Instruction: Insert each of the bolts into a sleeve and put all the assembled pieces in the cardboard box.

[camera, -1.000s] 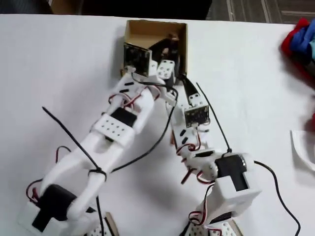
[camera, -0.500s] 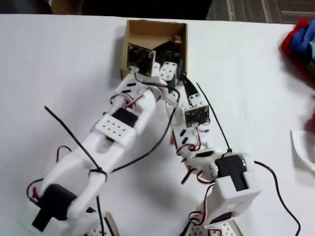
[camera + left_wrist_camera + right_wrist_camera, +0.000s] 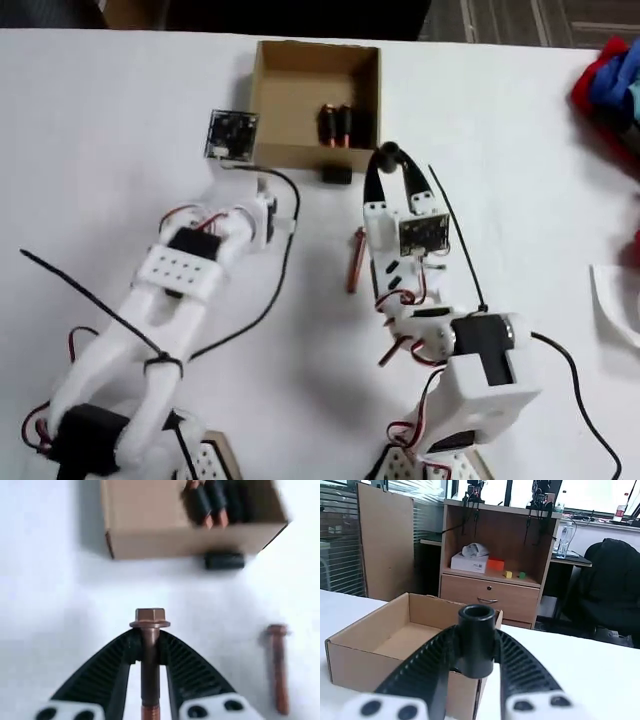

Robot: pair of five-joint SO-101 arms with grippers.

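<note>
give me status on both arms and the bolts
Left gripper shut on bolt. Right gripper shut on sleeve, upright. Two assembled pieces in cardboard box; loose bolt and loose sleeve on table.

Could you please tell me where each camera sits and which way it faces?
High view: fixed above the table, looking down on the left arm, right arm, the box and a loose bolt.
Left wrist view: on the left wrist, looking down past the left gripper, shut on a bolt, at the box.
Right wrist view: on the right wrist, looking level past the right gripper, shut on a sleeve, at the box and a shelf.
All three share the box.
</note>
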